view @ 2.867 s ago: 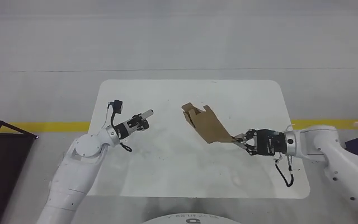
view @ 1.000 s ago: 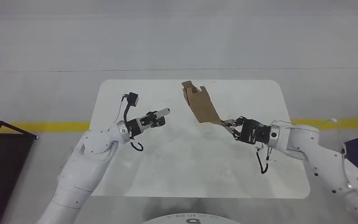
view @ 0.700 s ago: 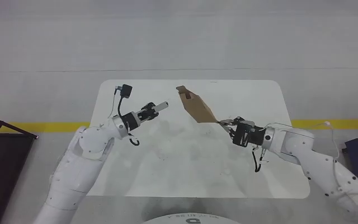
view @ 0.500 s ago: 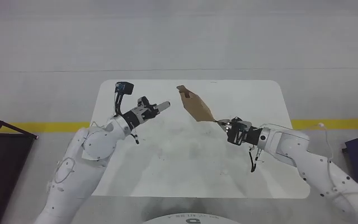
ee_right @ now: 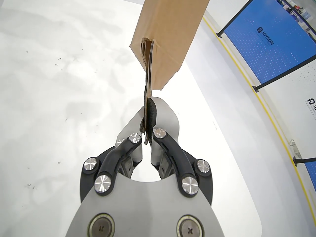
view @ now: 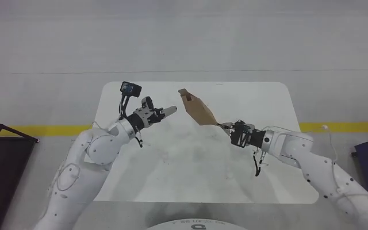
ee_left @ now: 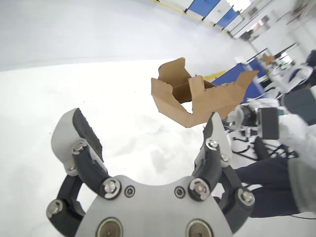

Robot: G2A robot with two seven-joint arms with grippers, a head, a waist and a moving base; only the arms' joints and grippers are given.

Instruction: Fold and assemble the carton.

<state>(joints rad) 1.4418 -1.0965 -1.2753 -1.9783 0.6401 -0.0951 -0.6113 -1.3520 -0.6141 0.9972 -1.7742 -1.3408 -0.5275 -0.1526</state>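
Note:
A brown cardboard carton [view: 195,107] hangs in the air over the middle of the white table [view: 172,178]. My right gripper [view: 225,126] is shut on a flap at its near end, and the pinched flap stands edge-on between the pads [ee_right: 151,110]. The carton [ee_right: 170,25] rises away from that gripper. In the left wrist view the carton [ee_left: 197,97] shows its open end with several flaps spread out. My left gripper [view: 171,109] is open and sits a short way to the left of the carton, apart from it, with fingers [ee_left: 84,134] wide.
The table top [ee_right: 61,75] is bare and scuffed. A yellow floor line [view: 46,130] runs past both table sides. Blue partition panels [ee_right: 269,40] stand beyond the table's edge.
The right arm has carried the carton left and toward the table's middle, tilting it narrower in the top view. The left gripper has risen toward the carton and has opened.

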